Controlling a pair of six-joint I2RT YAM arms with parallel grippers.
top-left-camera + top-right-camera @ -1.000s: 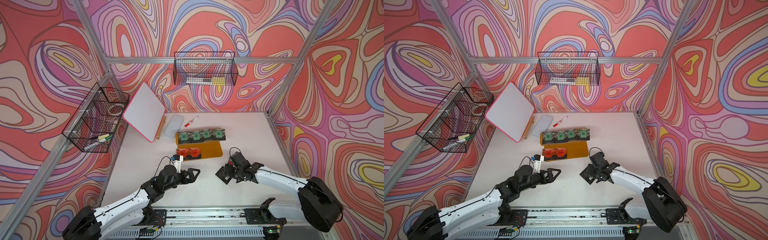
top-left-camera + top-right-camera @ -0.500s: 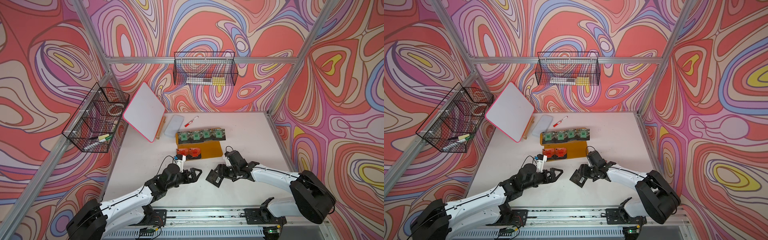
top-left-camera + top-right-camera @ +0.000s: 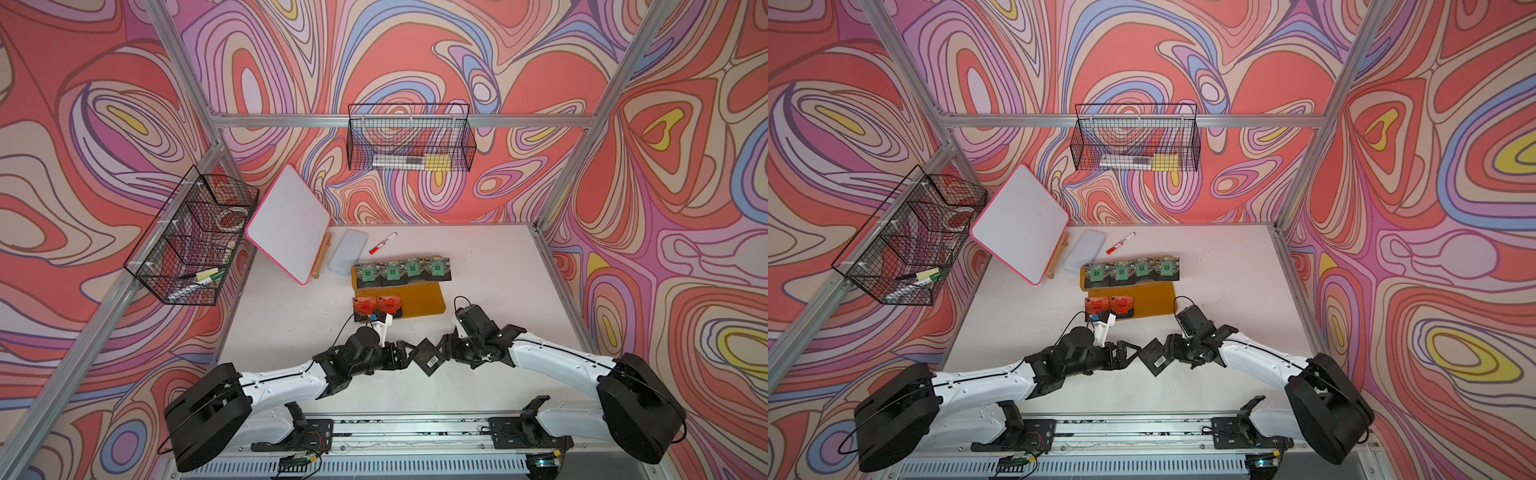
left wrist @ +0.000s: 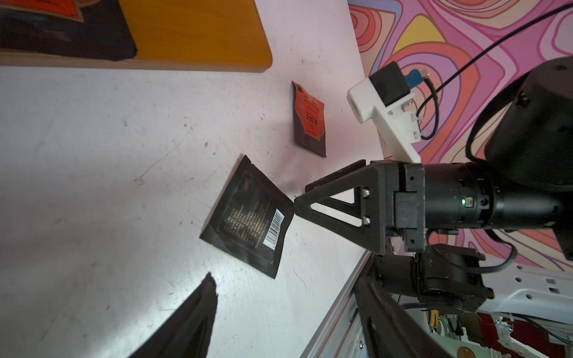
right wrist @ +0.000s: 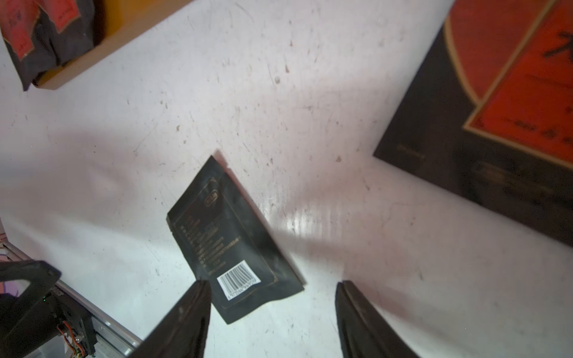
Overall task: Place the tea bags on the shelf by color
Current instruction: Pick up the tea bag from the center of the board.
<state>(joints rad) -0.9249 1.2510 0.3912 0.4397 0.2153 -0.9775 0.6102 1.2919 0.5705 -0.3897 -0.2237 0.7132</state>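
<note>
I'm seeing both arms having swung inward since a second ago, the right gripper [image 3: 446, 353] bringing a barcode-side-up sachet [image 3: 428, 357] to table centre; the left gripper [image 3: 401, 355] is closing in, both jaws parted, sachet lying unheld. Four green sachets [image 3: 401, 270] are filling the yellow shelf's [image 3: 424, 305] upper step, two orange ones [image 3: 378, 305] the lower; another orange sachet [image 4: 310, 121] is waiting.

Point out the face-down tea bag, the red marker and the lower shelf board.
Face-down tea bag [image 3: 428, 357]: top view, middle of its black back.
Red marker [image 3: 382, 243]: top view, mid-barrel.
Lower shelf board [image 3: 424, 301]: top view, bare yellow part right of the orange bags.
</note>
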